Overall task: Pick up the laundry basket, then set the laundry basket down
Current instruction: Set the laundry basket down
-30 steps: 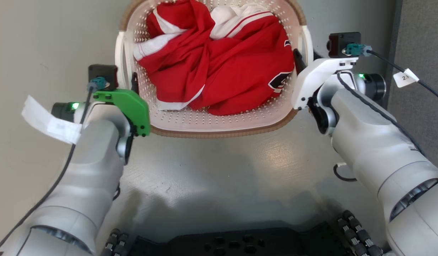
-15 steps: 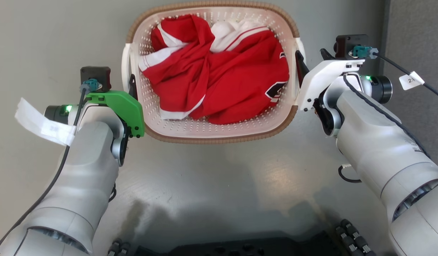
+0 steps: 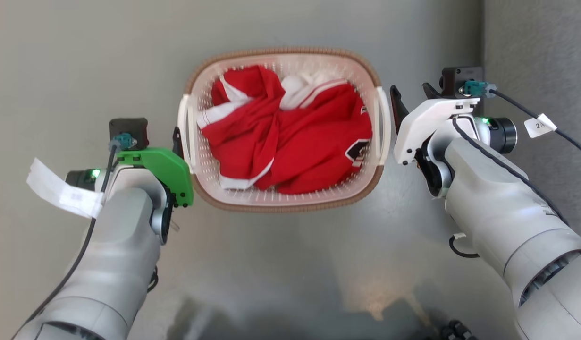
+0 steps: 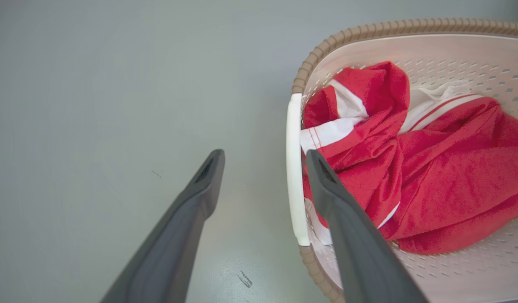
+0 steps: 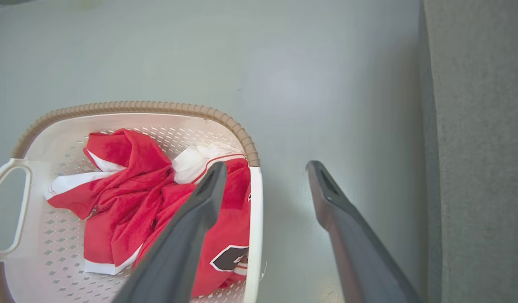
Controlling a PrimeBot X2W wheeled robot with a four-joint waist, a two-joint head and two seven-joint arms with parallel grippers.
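While end effectors gape, laundry basket between them

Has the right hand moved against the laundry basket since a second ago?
Yes. The right hand overlapped the laundry basket at its right handle a second ago; now it sits just outside, right of that handle. The head camera shifted too.

The head camera looks almost straight down, it seems, on the laundry basket from well above. Each wrist camera hangs close over one side, sighting along the left gripper at the left handle, and along the right gripper at the right handle. All three share the basket and the floor.
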